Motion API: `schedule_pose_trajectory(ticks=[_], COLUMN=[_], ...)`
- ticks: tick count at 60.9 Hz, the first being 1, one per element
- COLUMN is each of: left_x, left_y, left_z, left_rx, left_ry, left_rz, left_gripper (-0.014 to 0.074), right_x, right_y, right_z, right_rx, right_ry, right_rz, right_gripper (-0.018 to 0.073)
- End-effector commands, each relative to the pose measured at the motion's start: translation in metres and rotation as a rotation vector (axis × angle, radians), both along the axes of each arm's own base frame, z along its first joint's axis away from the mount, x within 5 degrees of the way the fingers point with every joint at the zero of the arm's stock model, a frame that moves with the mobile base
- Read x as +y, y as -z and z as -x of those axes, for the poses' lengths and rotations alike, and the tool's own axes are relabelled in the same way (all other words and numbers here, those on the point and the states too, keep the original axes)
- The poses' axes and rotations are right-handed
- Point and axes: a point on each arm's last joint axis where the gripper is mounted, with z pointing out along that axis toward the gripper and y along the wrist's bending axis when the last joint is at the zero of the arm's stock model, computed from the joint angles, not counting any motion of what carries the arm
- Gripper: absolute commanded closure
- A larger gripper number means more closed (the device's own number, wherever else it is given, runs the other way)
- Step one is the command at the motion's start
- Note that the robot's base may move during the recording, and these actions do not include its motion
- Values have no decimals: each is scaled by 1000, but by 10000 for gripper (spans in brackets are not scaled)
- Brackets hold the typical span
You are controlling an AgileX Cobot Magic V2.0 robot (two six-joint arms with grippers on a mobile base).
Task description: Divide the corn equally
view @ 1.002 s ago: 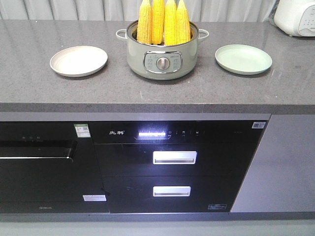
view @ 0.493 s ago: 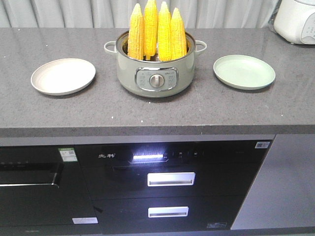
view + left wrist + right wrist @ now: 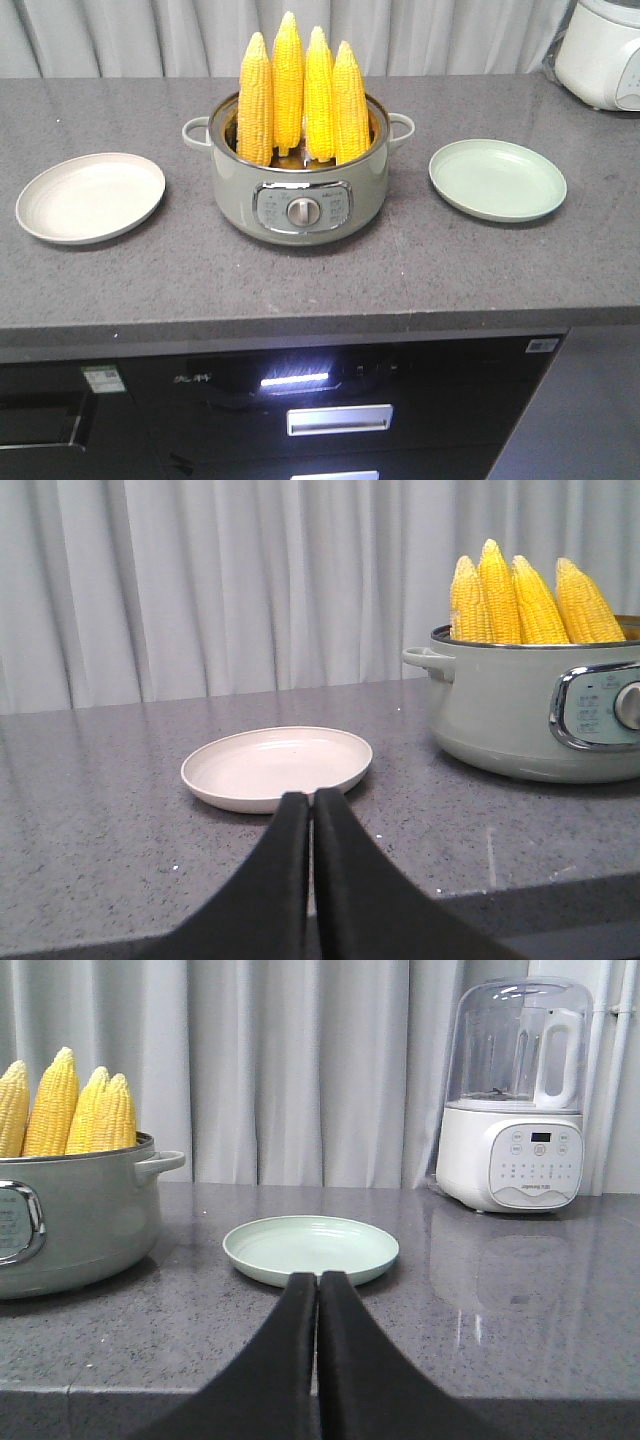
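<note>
countertop [image 3: 320, 270] of speckled grey stone holds pot [image 3: 235, 190] of corn [image 3: 303, 90], curtain [image 3: 150, 40] behind.

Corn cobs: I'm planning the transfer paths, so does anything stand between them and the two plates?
Nothing visible does. The corn cobs stand upright in the pot, and only bare countertop lies between it and the beige plate on one side and the green plate on the other.

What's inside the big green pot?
Four yellow corn cobs stand upright in the pale green electric pot, tips up. The pot's open top shows their lower ends and something orange-brown underneath.
</note>
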Motion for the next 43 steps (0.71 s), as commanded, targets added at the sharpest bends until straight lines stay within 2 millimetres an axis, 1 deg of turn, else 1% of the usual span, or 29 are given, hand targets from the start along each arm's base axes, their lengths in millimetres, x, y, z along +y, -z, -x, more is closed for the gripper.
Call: schedule_pose_trajectory(ticks=[1, 43], left_x=[-1, -1], left_y=[-3, -3], left_z=[2, 2], left_rx=[-75, -75], left_ry=[16, 16], left_rz=[16, 16], left_gripper=[603, 603], right_x=[0, 0], right_y=[-3, -3], right_z=[1, 1], right_rx=[-69, -69], right_ry=[-2, -2], right_rz=[15, 15], right_gripper=[569, 569])
